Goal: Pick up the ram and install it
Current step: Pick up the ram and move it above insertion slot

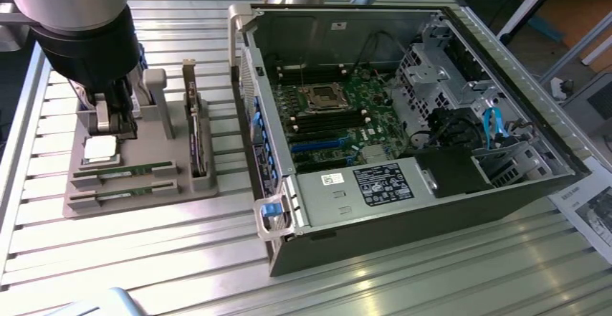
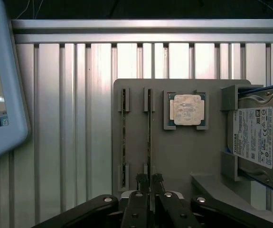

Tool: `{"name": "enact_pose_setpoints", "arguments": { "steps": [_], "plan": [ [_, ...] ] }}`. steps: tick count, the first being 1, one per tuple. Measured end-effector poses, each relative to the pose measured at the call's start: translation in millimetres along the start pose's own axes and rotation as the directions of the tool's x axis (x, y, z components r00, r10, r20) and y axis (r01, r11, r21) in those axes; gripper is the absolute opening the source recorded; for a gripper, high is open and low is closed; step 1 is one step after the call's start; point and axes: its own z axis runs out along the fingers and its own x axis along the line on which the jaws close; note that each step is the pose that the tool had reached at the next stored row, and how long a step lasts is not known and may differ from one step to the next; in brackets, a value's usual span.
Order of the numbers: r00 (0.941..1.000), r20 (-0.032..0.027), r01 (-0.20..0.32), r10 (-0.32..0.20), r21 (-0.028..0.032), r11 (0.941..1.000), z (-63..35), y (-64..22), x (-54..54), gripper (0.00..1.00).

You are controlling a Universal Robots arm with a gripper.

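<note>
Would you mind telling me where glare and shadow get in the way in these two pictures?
Exterior view: light glares off the table beside the case, whose inside lies in shadow. Wrist view: the table's slats wash out bright, the processor shines, and the rams read as thin dark lines on the grey tray.

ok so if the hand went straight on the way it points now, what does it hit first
Most likely the ram stick nearer the processor, in the grey holder: the hand sits right over its end. Depth is hard to judge.
</note>
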Motion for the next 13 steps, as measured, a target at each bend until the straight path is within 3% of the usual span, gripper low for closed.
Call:
{"name": "enact_pose_setpoints", "arguments": {
  "steps": [3,4,13],
  "plan": [
    [1.0,-0.0001,0.0,0.0,0.0,1.0,-0.1,0.0,0.1,0.18],
    [1.0,-0.0001,0.0,0.0,-0.0001,1.0,-0.1,0.0,0.1,0.25],
    [1.0,-0.0012,0.0,0.0,0.0,1.0,2.8,2.0,0.8,0.25]
  ]
}}
